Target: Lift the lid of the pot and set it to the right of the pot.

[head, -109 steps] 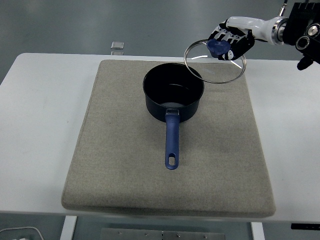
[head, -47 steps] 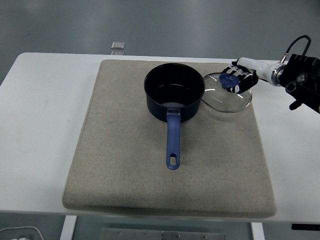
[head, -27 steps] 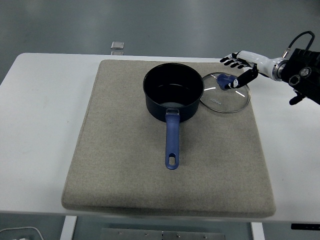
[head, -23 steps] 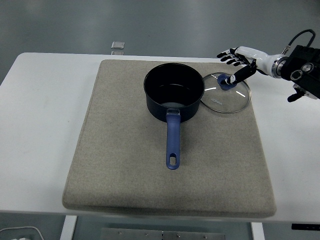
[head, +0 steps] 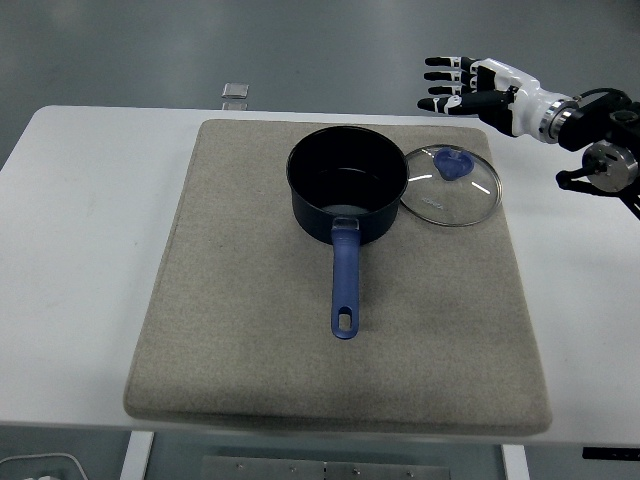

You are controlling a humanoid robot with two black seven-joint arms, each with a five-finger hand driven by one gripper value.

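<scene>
1. The lid [head: 450, 186] lies flat on the mat [head: 250, 330], just right of the pot [head: 347, 192], rim almost touching it; the placing looks done.
2. The right hand [head: 462, 86] hovers above, fingers spread, holding nothing.
3. The mat covers a white tabletop [head: 80, 250]; grey floor lies beyond.
</scene>
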